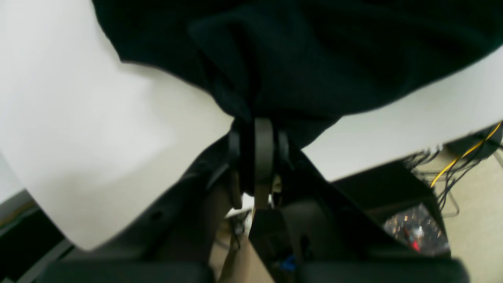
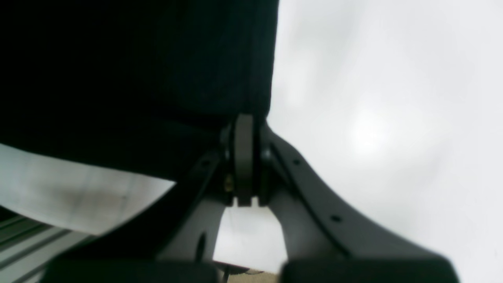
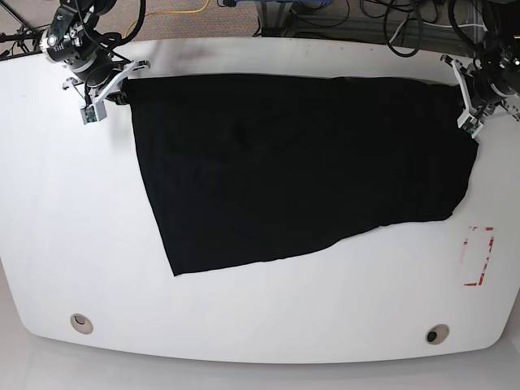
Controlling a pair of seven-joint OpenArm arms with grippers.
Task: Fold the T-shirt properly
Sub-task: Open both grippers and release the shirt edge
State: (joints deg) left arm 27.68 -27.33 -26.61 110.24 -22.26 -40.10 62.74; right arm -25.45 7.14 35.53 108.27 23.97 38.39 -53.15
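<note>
Left end effector clamped on T-shirt corner; right end effector likewise, opposite corner.

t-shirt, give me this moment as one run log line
stage: folded in half | T-shirt: flat on table | left gripper: shut on corner | right gripper: shut on corner

Base view looks straight down; both wrist views closely share the T-shirt.
</note>
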